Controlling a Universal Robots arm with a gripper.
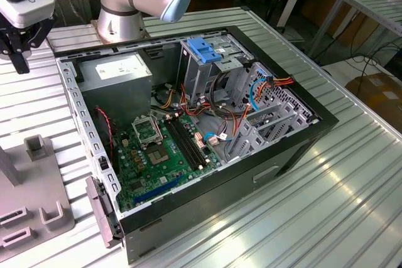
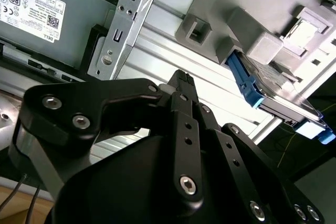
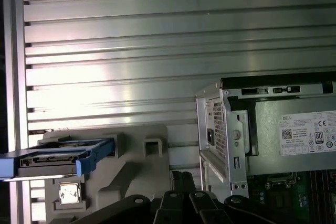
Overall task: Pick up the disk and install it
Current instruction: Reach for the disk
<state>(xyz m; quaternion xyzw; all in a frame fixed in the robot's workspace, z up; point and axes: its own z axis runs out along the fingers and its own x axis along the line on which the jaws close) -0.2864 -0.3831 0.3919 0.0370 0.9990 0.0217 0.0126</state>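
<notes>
The disk, silver-grey with blue rails, lies in a grey holder on the slatted table beside the open computer case. The second wrist view shows the disk edge-on, with its blue rail sticking out of the holder. My gripper hangs above the table at the exterior view's far left, off the case's rear corner and above the holder. Its black fingers meet at the tips in both wrist views, with nothing held. It stands well clear of the disk.
Inside the case are the green motherboard, the grey power supply and a metal drive cage with a blue latch. Orange and blue cables run by the cage. The arm's base stands behind the case.
</notes>
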